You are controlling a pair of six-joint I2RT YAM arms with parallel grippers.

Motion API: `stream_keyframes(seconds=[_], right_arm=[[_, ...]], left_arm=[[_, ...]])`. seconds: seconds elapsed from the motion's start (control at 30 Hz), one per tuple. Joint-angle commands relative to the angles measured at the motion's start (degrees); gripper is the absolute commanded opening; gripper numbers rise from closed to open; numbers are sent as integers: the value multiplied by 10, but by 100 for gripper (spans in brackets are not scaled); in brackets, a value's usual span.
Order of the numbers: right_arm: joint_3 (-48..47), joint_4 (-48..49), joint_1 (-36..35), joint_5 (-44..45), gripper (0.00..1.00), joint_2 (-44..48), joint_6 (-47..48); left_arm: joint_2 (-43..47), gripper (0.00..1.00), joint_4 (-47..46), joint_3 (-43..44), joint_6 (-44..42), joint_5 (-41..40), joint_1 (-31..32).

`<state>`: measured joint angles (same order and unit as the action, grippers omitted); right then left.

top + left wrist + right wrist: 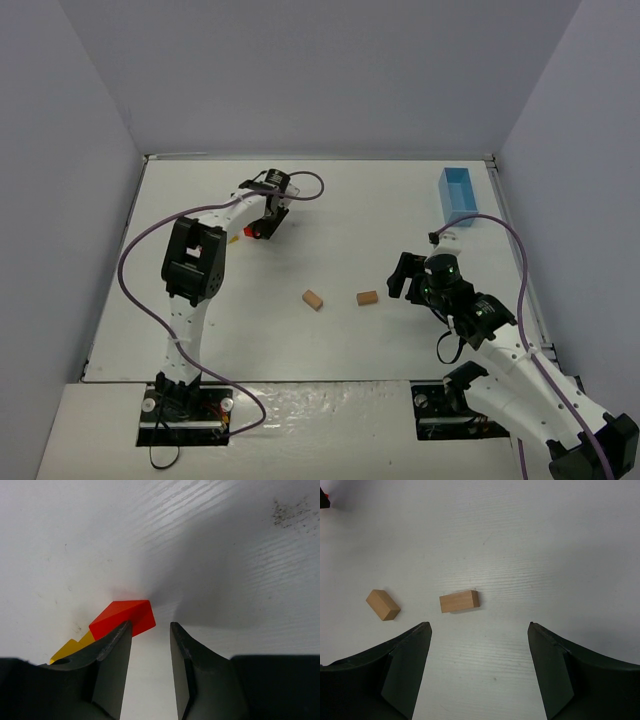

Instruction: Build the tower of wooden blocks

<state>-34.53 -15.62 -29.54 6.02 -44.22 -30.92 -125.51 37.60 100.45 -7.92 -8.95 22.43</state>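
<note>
Pieces lie scattered; no tower stands yet. From the table's middle in the top view, the red wedge [122, 615] and yellow piece [70, 650] lie side by side at 10 o'clock. Tan block A [459, 601] and block B [383, 604] lie flat and apart near the middle.

The left gripper [150, 625] has narrow, empty jaws, with the wedge outside them at 10 o'clock. Closing here would likely grip nothing, and a sideways move could shove the wedge against the yellow piece.

The right gripper [479, 625] has wide, empty jaws, with block A at 12 o'clock. An off-centre descent may spin it.
</note>
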Motion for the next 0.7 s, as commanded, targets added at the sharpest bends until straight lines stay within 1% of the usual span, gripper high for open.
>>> stream_keyframes(seconds=[0.0,0.23,0.67], right_arm=[[-1,30,2,8,75,-5,7],[0,30,2,7,75,-4,8],[1,30,2,7,75,-3,6]], left_arm=[[12,33,1,34,-23,-47,12],[10,33,-10,32,-13,-76,12],[-7,32,-21,55,54,-41,3]])
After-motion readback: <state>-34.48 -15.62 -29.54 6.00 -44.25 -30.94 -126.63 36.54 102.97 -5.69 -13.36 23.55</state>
